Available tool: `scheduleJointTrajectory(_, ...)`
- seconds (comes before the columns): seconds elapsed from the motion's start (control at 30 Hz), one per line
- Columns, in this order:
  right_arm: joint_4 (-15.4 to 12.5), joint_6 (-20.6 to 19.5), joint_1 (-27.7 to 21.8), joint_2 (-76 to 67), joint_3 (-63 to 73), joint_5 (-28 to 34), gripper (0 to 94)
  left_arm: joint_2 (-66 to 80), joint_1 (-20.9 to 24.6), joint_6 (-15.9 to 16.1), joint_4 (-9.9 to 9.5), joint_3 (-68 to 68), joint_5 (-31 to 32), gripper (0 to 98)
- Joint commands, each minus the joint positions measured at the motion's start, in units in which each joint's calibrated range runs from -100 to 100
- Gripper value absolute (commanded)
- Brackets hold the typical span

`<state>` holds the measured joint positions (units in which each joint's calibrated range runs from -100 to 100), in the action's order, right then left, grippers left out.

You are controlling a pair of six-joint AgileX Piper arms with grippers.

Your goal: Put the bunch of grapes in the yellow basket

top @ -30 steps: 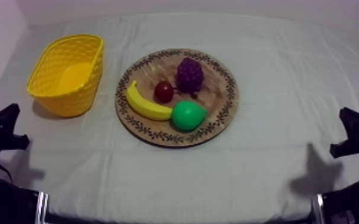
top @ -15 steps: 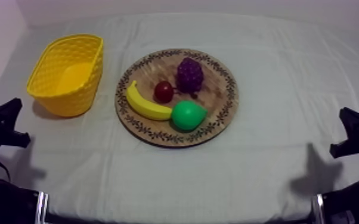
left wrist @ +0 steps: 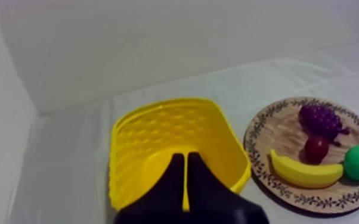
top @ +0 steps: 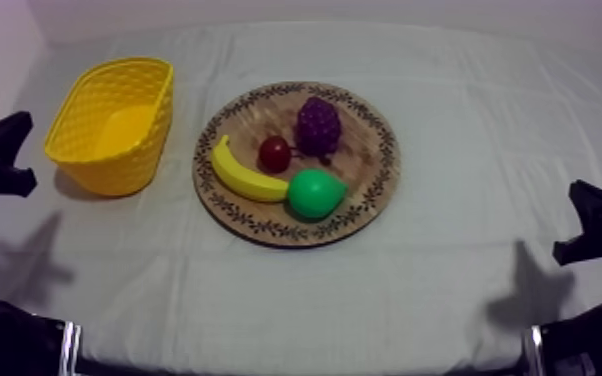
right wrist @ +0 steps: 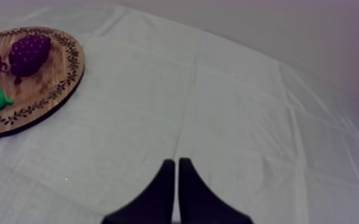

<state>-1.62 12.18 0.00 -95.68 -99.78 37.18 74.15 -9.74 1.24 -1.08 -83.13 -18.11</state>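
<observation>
Left claw pressed together, basket just ahead — grapes beyond on the board; right claw likewise together.

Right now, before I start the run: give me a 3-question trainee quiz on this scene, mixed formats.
1. True or false: the bunch of grapes lies on the wooden board.
2. Fill in: the left gripper, near the yellow basket, is ____ (open or shut).
3. Multiple choice: the small red fruit lies between the grapes and: A) the banana; B) the yellow basket; C) the table edge.

Key: 1 true; 2 shut; 3 A.
</observation>
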Motion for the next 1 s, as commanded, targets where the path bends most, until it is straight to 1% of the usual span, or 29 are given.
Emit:
scheduleJointTrajectory(0.0, -0.02, 0.01, 0.0, 0.0, 0.01, 0.0, 0.5, -4.45, -0.47, 0.04, -0.02, 3.48, 0.11, 0.0)
scheduleJointTrajectory(0.3, -0.02, 0.01, 0.0, 0.0, 0.01, 0.0, 0.5, -17.02, -2.95, 0.0, -0.07, 15.25, 0.26, 0.0)
scheduleJointTrajectory(0.63, -0.02, 0.01, 0.0, 0.0, 0.01, 0.0, 0.5, -28.62, -3.21, 0.29, -0.07, 26.13, 0.1, 0.0)
scheduleJointTrajectory(0.83, -0.02, 0.01, 0.0, 0.0, 0.01, 0.0, 0.5, -34.84, -3.44, 1.67, -0.07, 33.98, -3.59, 0.0)
scheduleJointTrajectory(0.97, -0.02, 0.01, 0.0, 0.0, 0.01, 0.0, 0.5, -39.51, -4.85, 3.23, -0.09, 40.91, -7.21, 0.0)
